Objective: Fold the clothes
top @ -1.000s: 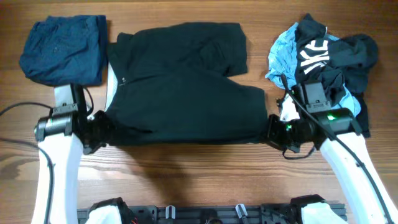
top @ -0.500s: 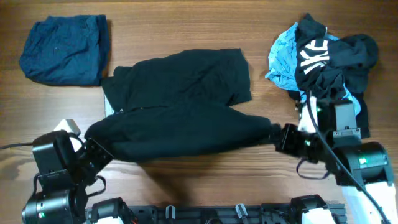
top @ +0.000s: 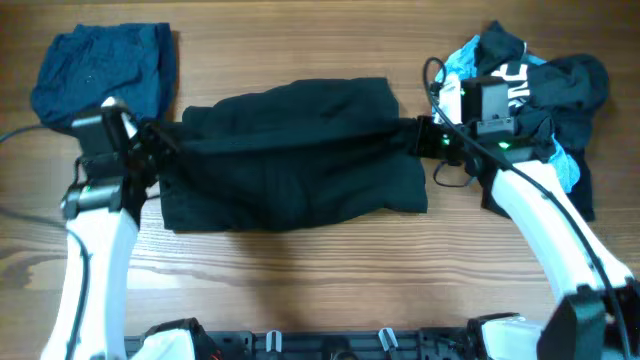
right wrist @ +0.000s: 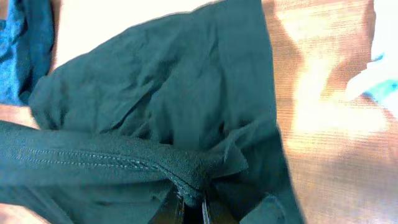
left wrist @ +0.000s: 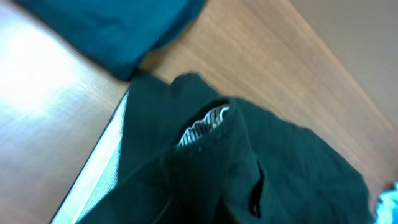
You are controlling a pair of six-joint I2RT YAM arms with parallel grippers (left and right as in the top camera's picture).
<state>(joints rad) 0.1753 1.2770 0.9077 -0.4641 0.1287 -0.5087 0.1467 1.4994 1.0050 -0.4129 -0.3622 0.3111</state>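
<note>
Both end effectors grip the black shorts (top: 300, 185), which lie across the desk (top: 300, 285): left end effector (top: 152, 150) clenched on one end, right end effector (top: 425, 138) on the other. Hold that edge taut and level, lay it squarely onto the far edge, then release together.

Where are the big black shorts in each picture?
Overhead: the shorts stretch left to right across the middle of the table.
Left wrist: they fill the lower right, with a bit of pale lining showing.
Right wrist: they fill most of the picture, with a seam pinched at the bottom.
Shared landmark: the navy piece, upper left in the overhead and left wrist views, and probably the blue cloth there in the right wrist view.
</note>
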